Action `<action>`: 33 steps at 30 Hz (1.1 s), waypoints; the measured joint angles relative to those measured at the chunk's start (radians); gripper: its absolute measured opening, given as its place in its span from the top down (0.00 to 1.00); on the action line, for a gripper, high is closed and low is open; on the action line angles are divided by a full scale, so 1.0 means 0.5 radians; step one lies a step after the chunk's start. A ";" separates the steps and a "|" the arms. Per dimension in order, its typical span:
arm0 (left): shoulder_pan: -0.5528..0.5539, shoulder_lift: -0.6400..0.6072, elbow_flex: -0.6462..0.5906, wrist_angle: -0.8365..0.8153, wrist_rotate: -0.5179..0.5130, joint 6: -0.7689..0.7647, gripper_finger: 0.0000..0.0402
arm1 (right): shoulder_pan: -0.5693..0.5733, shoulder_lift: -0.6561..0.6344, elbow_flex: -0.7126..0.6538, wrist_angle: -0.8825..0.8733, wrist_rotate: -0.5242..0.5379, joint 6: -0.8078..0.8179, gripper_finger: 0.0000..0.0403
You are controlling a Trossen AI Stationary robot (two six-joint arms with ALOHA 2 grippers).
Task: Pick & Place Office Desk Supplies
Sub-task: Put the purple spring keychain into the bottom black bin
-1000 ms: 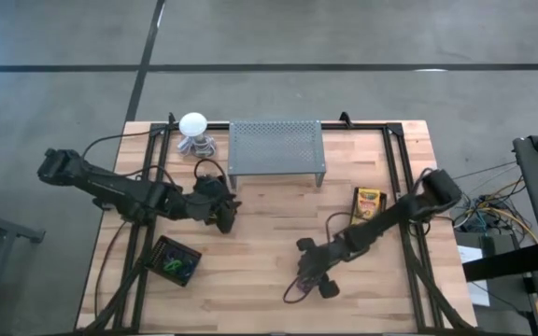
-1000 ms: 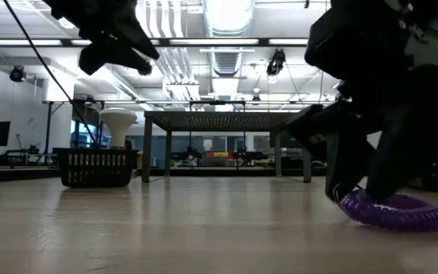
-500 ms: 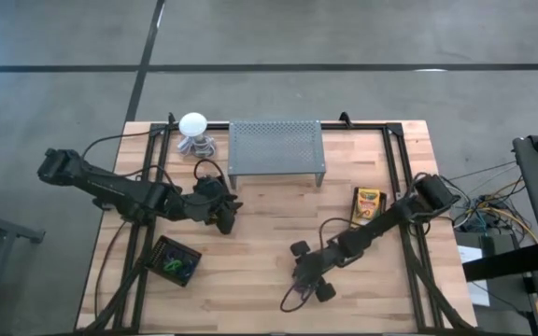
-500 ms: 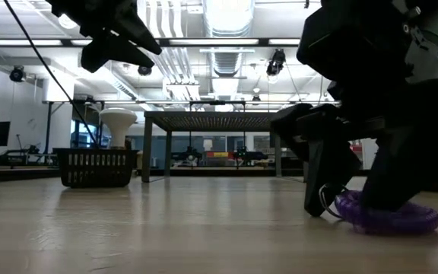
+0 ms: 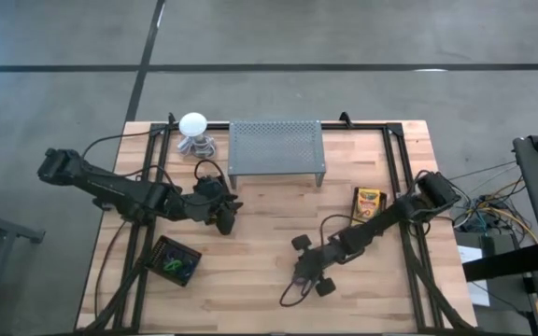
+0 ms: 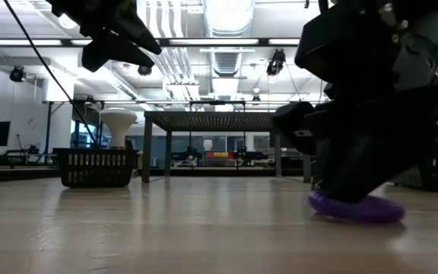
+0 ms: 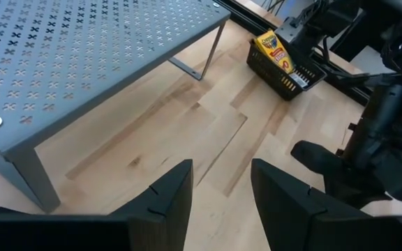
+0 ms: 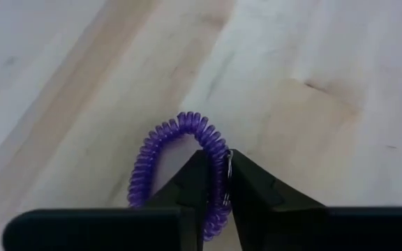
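Observation:
A purple coiled loop [image 8: 160, 150] lies on the wooden table near its front middle; it also shows in the low view [image 6: 356, 208]. My right gripper [image 8: 218, 159] stands over it [image 5: 308, 273], shut on it. My left gripper [image 7: 222, 192] is open and empty, hovering above the table's left half [image 5: 224, 217], near the grey perforated stand [image 5: 276, 149]. A yellow-and-green crayon box [image 5: 367, 203] stands in a black basket at the right; it also shows in the left wrist view [image 7: 273, 50]. My right gripper pinches the loop's coil on one side of the ring [image 8: 216, 145] between its two fingertips, beside a small metal ring [image 8: 229, 163]. The fingers come from above, pointing down, and lie across the coil strand. The loop lies on the table under the fingers [image 6: 356, 208].
A small black basket [image 5: 174, 261] with green items sits at the front left. A white ball-topped object [image 5: 192, 124] stands at the far left beside the stand. Black frame rails run along both table sides. Bare wood lies between the two arms.
My right gripper has come down over the purple loop and shut on it; a second ago its fingers stood apart on either side. The loop has shifted a little toward the table's left and looks drawn together. My left arm has kept still.

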 joint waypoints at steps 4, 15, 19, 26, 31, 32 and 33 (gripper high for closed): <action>0.000 0.000 0.000 0.000 0.006 0.038 0.62 | -0.034 -0.044 -0.004 -0.001 0.038 -0.003 0.91; -0.012 0.067 -0.002 0.115 0.318 0.084 0.62 | -0.196 -0.458 -0.004 -0.009 0.343 -0.113 0.90; -0.014 0.149 -0.002 0.334 0.453 0.188 0.62 | -0.257 -0.598 -0.003 0.000 0.515 -0.172 0.90; -0.011 0.291 -0.003 0.675 0.471 0.264 0.62 | -0.332 -0.644 0.044 0.154 0.609 -0.365 0.90; -0.011 0.365 -0.003 0.728 0.496 0.286 0.62 | -0.377 -0.558 0.164 0.146 0.677 -0.524 0.90; -0.011 0.380 -0.003 0.741 0.512 0.286 0.62 | -0.381 -0.540 0.190 0.145 0.694 -0.557 0.90; -0.011 0.388 -0.003 0.748 0.523 0.287 0.62 | -0.383 -0.520 0.216 0.140 0.701 -0.596 0.90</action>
